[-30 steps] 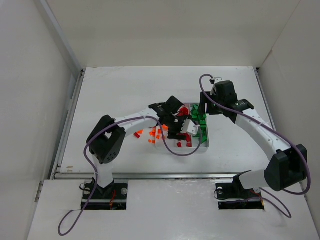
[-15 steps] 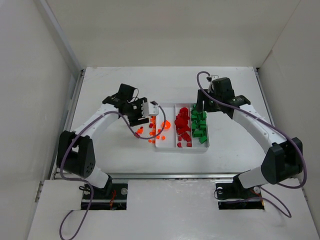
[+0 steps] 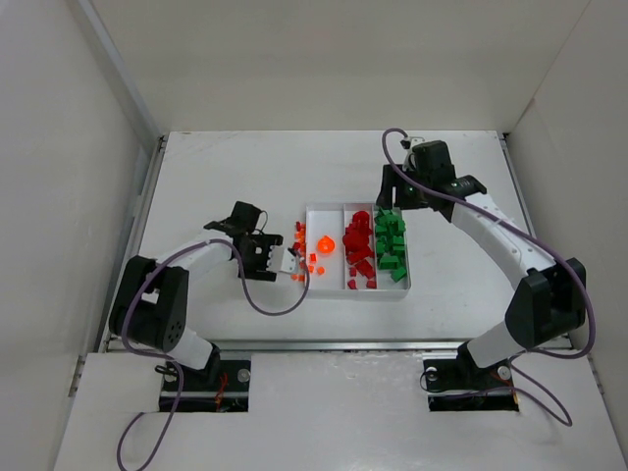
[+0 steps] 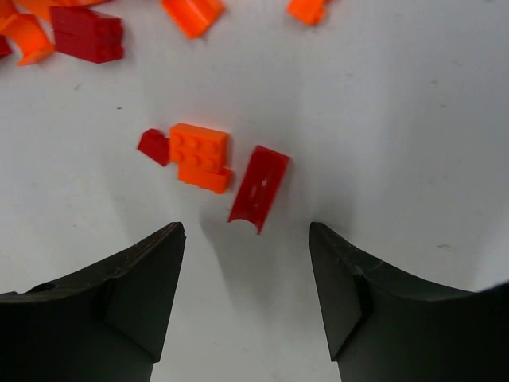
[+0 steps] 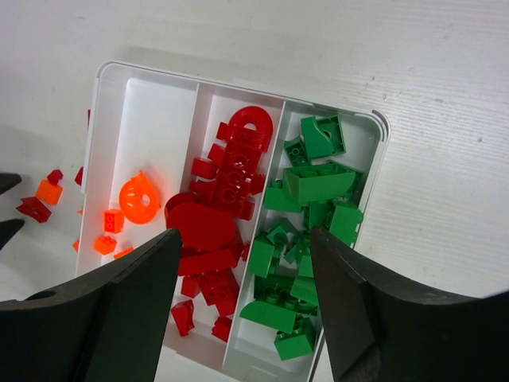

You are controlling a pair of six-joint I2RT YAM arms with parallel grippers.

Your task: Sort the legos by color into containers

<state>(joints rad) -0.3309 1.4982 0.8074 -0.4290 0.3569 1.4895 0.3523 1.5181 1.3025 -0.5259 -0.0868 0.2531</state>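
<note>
The white tray (image 3: 405, 257) holds orange legos (image 5: 139, 196) in its left compartment, red legos (image 5: 227, 191) in the middle and green legos (image 5: 318, 187) in the right one. Loose orange and red legos (image 3: 299, 235) lie on the table left of the tray. My left gripper (image 3: 289, 261) is open and empty, low over the table. Just ahead of its fingertips lie a red brick (image 4: 259, 189), an orange brick (image 4: 199, 147) and a small red piece (image 4: 153, 146). My right gripper (image 3: 391, 196) is open and empty above the tray's far end (image 5: 246, 239).
More loose bricks lie further ahead in the left wrist view: a dark red one (image 4: 87, 34) and orange ones (image 4: 193, 14). White walls enclose the table on three sides. A few loose pieces (image 5: 48, 191) show left of the tray in the right wrist view.
My left arm swung from over the tray's middle out to the left, then came down to the loose bricks beside the tray. My right gripper drew back slightly toward the tray's far end.
</note>
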